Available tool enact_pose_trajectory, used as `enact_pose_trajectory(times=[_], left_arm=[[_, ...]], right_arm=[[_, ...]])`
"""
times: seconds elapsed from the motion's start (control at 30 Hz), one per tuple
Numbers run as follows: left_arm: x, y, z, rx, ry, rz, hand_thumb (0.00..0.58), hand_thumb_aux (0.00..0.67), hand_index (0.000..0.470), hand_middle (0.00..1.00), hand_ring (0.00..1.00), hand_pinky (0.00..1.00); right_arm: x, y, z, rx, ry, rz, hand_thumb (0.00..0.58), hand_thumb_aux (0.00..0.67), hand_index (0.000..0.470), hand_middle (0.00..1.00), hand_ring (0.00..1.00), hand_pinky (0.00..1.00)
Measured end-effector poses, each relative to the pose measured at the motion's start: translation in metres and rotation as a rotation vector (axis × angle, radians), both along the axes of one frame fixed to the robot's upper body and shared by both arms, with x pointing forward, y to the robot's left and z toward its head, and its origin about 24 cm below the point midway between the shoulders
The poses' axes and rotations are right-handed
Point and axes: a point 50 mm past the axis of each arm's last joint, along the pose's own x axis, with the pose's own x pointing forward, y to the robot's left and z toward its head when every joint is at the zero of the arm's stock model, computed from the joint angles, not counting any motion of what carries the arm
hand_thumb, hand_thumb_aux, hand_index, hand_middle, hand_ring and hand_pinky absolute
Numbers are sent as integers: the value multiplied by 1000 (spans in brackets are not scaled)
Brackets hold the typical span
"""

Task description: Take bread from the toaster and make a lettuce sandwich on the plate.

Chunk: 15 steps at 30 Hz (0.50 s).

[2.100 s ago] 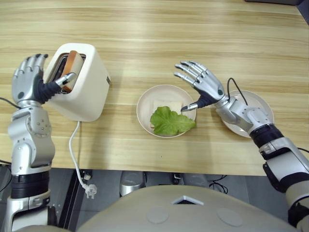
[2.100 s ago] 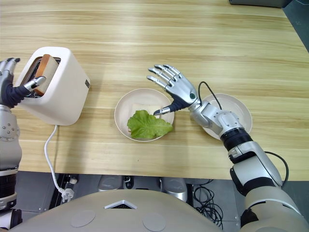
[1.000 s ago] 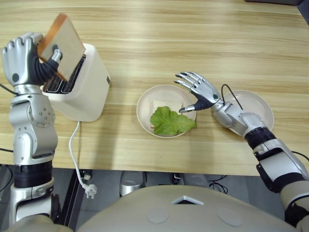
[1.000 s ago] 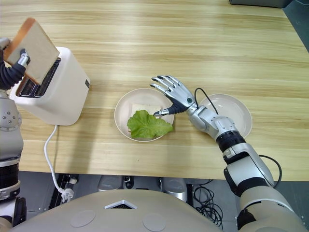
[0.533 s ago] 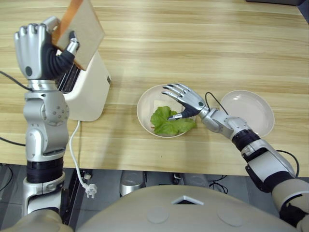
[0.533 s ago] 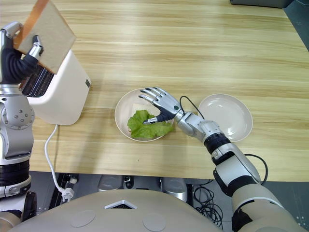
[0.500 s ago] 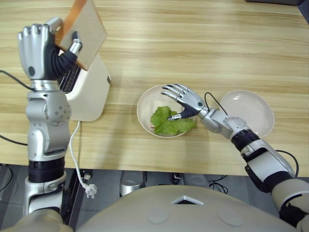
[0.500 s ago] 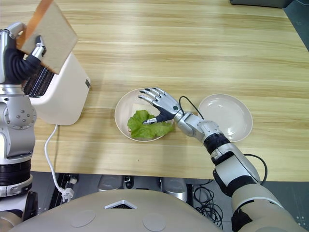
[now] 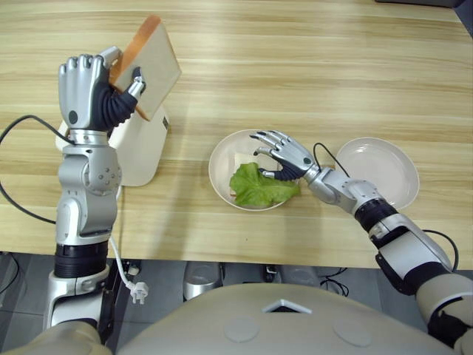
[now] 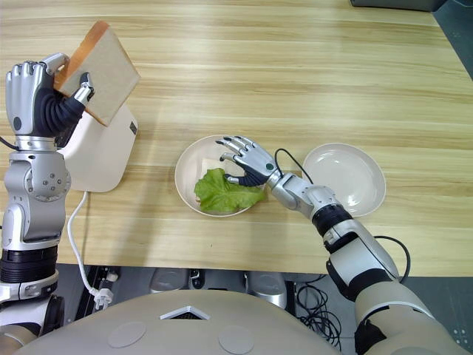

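Note:
My left hand [image 9: 87,92] is shut on a slice of toasted bread [image 9: 149,66], held tilted in the air above the white toaster [image 9: 144,148]. To the right stands a cream plate [image 9: 219,151] with a pale bread slice [image 9: 244,160] and a green lettuce leaf [image 9: 259,188] on top. My right hand [image 9: 284,154] rests over the plate's right side, fingers spread, fingertips hovering near the lettuce leaf.
A second cream plate [image 9: 384,164], bare, lies right of the first, behind my right forearm. The toaster's white cord [image 9: 118,255] hangs over the table's near edge. Bare wooden tabletop [image 9: 295,59] stretches behind the plates.
My left hand has carried the bread slice rightward and higher, past the toaster's top. My right hand has settled lower over the lettuce.

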Motion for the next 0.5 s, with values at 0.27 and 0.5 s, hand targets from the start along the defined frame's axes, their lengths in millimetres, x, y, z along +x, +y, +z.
enact_pose_trajectory(times=[0.27, 0.5], left_arm=[[2, 2, -6, -13, 17, 12, 580, 670, 460, 1000, 1000, 1000], [3, 3, -9, -18, 22, 18, 580, 670, 460, 1000, 1000, 1000]], right_arm=[[-2, 2, -1, -2, 4, 10, 466, 373, 256, 0, 0, 0], [-2, 4, 2, 9, -8, 23, 468, 376, 258, 0, 0, 0]])
